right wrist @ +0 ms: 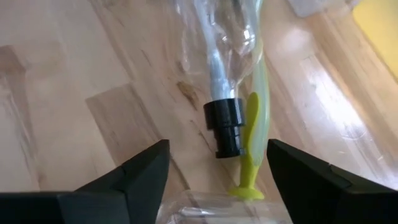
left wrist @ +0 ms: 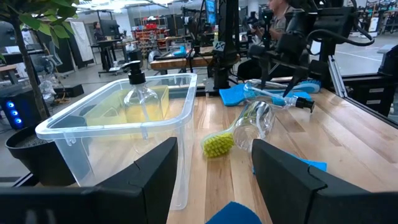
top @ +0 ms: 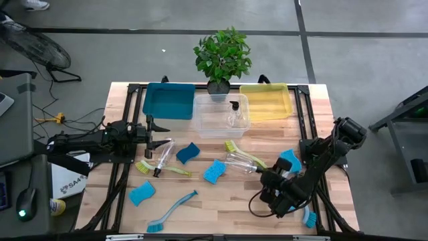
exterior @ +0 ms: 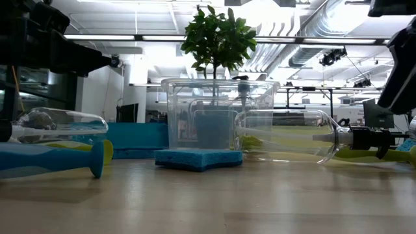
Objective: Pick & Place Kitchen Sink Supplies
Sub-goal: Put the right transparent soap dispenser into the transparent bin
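Right gripper (right wrist: 217,168): at 4 o'clock, fingers spread, poised over the black cap of a lying pump bottle (top: 242,161) beside a yellow-green brush (top: 243,154).
Left gripper (top: 155,134): at 9 o'clock, fingers apart, empty.
Done: one pump bottle (top: 233,114) stands in the clear bin (top: 202,125) at 12 o'clock.
Left: sponges, brushes and three bottles lie loose; teal and yellow bins look empty.
Writing: none readable.

Bright ceiling lights (exterior: 162,47) wash out the room behind my table (top: 221,201), and the wood glares pale under my right wrist. My own dark fingers (left wrist: 155,180) sit blurred up close.
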